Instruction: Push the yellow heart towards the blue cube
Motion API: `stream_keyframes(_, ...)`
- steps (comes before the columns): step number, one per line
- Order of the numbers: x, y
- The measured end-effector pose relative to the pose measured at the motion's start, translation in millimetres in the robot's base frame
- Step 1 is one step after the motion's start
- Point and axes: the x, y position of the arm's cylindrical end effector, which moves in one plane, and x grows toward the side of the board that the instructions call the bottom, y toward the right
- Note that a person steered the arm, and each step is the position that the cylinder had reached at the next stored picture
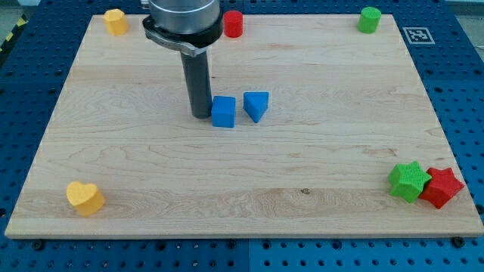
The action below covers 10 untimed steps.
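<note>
**Eight blocks on the board, my tip beside the blue cube**

I count eight blocks: two yellow, two blue, two red, two green. My tip (201, 115) is a plain rod with nothing to open or close; it rests on the wooden board (318, 151) just at 9 o'clock of the blue cube (223, 112), touching it or nearly so. The blue triangular block (256, 106) sits close at the cube's 3 o'clock. The yellow heart (85, 198) lies well apart, at about 8 o'clock from the cube, near the view's bottom-left corner. Another yellow block (116, 21) is at top left. The red cylinder (233, 23) and green cylinder (370, 19) stand along the top edge. The green star (409, 180) and red star (442, 187) touch at bottom right.
</note>
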Motion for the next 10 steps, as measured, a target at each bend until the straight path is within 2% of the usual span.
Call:
stream_keyframes(2, 2.7, -8.1)
stream_keyframes(3, 27.0, -86.2)
stream_keyframes(4, 61.3, -189.3)
stream_keyframes(5, 78.9, -240.0)
stream_keyframes(6, 80.2, -240.1)
stream_keyframes(7, 112.5, -238.7)
stream_keyframes(8, 169.5, -228.0)
stream_keyframes(9, 173.7, -227.1)
stream_keyframes(10, 161.7, -192.1)
